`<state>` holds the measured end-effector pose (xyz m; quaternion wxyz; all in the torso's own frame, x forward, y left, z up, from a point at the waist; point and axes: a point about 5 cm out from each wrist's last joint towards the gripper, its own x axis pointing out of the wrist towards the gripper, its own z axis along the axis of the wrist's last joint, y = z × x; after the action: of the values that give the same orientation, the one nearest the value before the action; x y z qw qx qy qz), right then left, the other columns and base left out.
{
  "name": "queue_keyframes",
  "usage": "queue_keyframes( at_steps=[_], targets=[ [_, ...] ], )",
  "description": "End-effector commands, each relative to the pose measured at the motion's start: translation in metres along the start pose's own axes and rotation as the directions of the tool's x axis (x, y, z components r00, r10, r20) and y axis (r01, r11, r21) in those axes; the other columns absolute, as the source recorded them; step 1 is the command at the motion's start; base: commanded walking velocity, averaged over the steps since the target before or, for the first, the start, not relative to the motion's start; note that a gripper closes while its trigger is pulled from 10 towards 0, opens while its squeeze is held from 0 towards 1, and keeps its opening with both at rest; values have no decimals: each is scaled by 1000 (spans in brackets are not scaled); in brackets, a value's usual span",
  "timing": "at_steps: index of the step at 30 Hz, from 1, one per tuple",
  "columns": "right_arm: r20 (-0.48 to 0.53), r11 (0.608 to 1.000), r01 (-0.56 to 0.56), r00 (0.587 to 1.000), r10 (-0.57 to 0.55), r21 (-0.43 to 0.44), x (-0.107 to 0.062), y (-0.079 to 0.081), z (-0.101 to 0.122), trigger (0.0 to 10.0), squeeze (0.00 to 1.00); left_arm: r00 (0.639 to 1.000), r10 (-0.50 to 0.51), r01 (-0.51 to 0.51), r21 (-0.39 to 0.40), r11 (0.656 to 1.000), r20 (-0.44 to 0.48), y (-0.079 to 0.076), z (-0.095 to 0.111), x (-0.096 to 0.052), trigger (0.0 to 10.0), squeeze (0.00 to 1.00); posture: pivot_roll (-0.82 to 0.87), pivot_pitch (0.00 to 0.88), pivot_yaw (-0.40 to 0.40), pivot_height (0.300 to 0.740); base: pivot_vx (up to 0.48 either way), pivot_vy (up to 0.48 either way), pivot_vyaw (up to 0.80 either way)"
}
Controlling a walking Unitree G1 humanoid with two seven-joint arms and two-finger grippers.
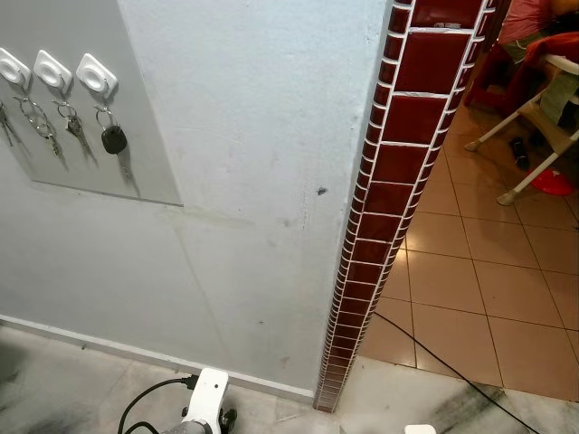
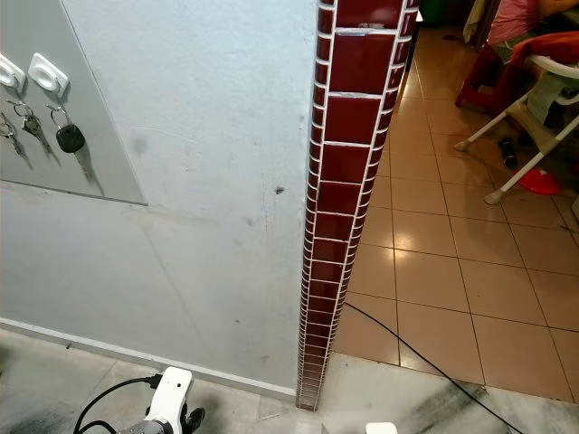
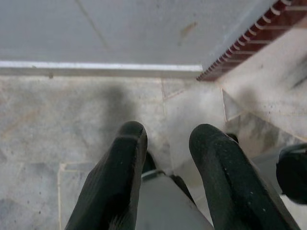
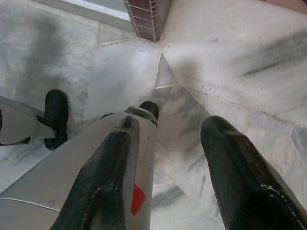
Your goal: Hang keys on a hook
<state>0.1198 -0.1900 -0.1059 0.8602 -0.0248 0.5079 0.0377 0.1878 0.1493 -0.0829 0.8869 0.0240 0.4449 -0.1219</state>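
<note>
1. From where I stand, all the keys look to be hung already: three white hooks (image 1: 53, 70) sit in a row on a grey panel (image 1: 136, 117) high on the grey wall, toward its left side. The nearest hook (image 1: 96, 74) carries a black car key (image 1: 113, 138) with its blade hanging below. The two others hold bunches of plain metal keys (image 1: 41, 122).
2. The left gripper (image 3: 165, 143) hangs low, pointing at the marble floor (image 3: 48, 120) near the wall's skirting. Its fingers are parted and hold nothing.
3. The right gripper (image 4: 168, 143) likewise points down at the floor by the foot of the red-tiled pillar (image 1: 398, 172), with its fingers spread and nothing between them.
4. My judgement: the hanging is done and the arms are idle. If anything remains, it is only stepping away; another key would first have to be fetched.
5. Hard to tell: the leftmost hook is cut off by the frame edge, and its keys are barely visible. I cannot confirm how each ring sits on its peg. At the upper right, a person's seated figure (image 1: 543, 27) is cropped, beside a white chair (image 1: 543, 117) on the orange tiles.
</note>
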Motion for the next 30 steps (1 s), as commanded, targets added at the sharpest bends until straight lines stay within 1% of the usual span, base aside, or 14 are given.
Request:
queue_keyframes(
  at_steps=[1, 2, 6, 9, 11, 13, 14, 19, 30],
  targets=[
    [-16, 1000, -17, 1000, 17, -11, 0, 4, -4, 10000, 0, 1000, -2, 2, 0, 1000, 15, 4, 1, -1, 10000, 0, 49, 0, 13, 740, 0, 0, 0],
    [-12, 1000, -14, 1000, 14, -9, 0, 4, -2, 10000, 0, 1000, -2, 2, -1, 1000, 5, 5, -4, -2, 10000, 0, 55, 0, 10, 740, 0, 0, 0],
    [-14, 999, -21, 1000, 21, -35, 2, 6, 2, 10000, 0, 999, -7, 7, 9, 1000, -53, -3, -26, -6, 10000, 0, 68, 0, -2, 740, 0, 0, 0],
    [-17, 999, -24, 1000, 23, -45, 2, 6, 3, 10000, 0, 998, -2, 2, 2, 1000, -70, -2, -31, -8, 10000, 0, 82, 0, -11, 740, 0, 0, 0],
    [-17, 999, -23, 1000, 22, -43, 2, 5, 3, 10000, 0, 997, -2, 2, -2, 1000, -72, -1, -32, -8, 10000, 0, 84, 0, -12, 740, 0, 0, 0],
    [-20, 999, -20, 1000, 19, -39, 2, 5, 3, 10000, 0, 997, -7, 8, 9, 1000, -72, -1, -31, -8, 10000, 0, 86, 0, -13, 740, 0, 0, 0],
    [-24, 999, -17, 1000, 16, -35, 2, 4, 2, 10000, 0, 997, -15, 17, 30, 999, -73, -1, -30, -8, 10000, 0, 86, 0, -12, 740, 0, 0, 0],
    [-30, 1000, -8, 1000, 7, -20, 1, 3, 1, 10000, 0, 998, -10, 13, 41, 999, -67, 0, -29, -8, 10000, 0, 81, 0, -1, 740, 0, 0, 0],
    [-34, 1000, -6, 999, 6, -11, 1, 3, 0, 10000, 0, 998, -10, 13, 41, 999, -65, 1, -29, -8, 10000, 0, 81, 0, -1, 740, 0, 0, 0]
  ],
)
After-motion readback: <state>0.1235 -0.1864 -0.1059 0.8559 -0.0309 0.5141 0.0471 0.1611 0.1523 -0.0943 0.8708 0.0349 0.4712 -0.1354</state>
